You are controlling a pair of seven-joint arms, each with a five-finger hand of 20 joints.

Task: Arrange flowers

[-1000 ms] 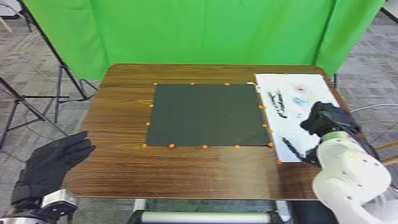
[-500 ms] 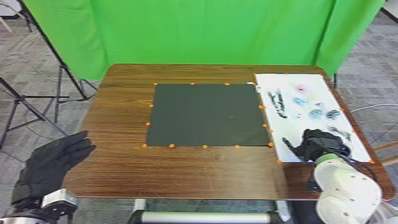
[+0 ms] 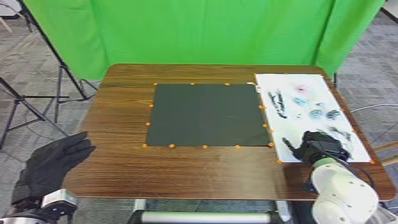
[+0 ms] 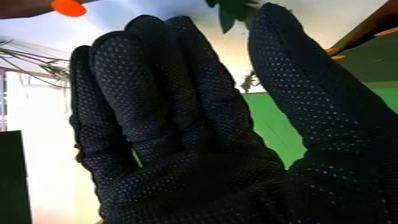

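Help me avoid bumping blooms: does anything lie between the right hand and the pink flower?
Yes. In the head view, a darker blue flower and a pale blue flower lie on the white sheet, roughly between the right hand and the pink flower.

The left hand (image 3: pixel 44 167) wears a black glove; its wrist bears a white cuff (image 3: pixel 59 198). The right hand (image 3: pixel 323 145) wears black fabric, pale-flecked in weave. The right arm (image 3: pixel 345 189) presents rounded white casing, a green wrist band (image 3: pixel 327 162) and dark cabling (image 3: pixel 364 173).
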